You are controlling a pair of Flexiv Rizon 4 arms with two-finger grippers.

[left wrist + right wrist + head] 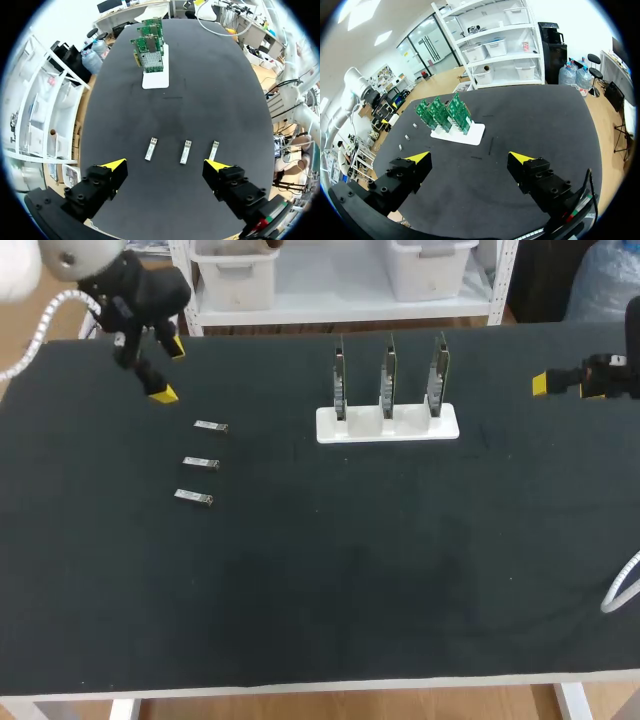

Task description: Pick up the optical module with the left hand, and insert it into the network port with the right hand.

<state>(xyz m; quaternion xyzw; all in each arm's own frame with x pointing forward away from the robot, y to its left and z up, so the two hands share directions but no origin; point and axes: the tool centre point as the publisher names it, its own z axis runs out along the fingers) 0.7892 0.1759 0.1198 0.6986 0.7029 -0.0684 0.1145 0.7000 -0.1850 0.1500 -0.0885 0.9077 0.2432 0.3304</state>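
Three small silver optical modules lie in a column on the black table: the far one, the middle one and the near one. Three green network cards stand upright in a white holder at the table's middle back. My left gripper hangs open above the table's back left, just behind the modules. In the left wrist view the modules lie ahead of the open left gripper, apart from it. My right gripper is open at the right edge, empty; its own view shows the right gripper far from the cards.
A white cable loops in at the right edge of the table. The white holder stands well beyond the modules as seen from the left wrist. Black table spreads wide in front of the holder and modules.
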